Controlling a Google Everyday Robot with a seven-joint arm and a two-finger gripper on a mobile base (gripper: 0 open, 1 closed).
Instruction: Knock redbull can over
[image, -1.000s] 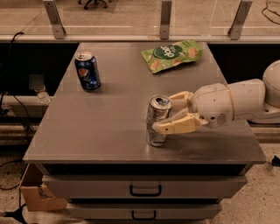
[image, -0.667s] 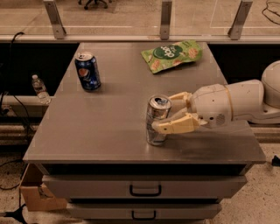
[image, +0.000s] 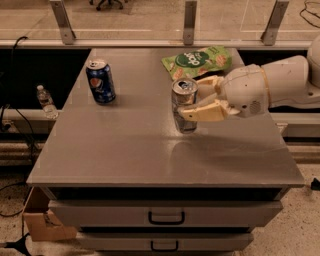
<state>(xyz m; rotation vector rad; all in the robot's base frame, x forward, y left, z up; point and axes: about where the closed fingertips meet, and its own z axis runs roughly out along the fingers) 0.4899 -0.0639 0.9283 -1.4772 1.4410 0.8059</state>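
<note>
Beyond the drawers (image: 166, 218), just above the table (image: 125, 155), the redbull can (image: 184, 106) is seen upright, right of centre. It is clasped at its waist between the two fingers of the gripper (image: 191, 99), which is reached in from the right. The can is thus gripped but not yet toppled; its base does not rest on the table. A sideways tilt, or a release and push, is called for next. Farther back lie the blue can (image: 100, 81) at left and a green bag (image: 197, 61).

Rounded white arm (image: 282, 80), tan joint band, cream-yellow claw (image: 190, 100) right of centre
</note>
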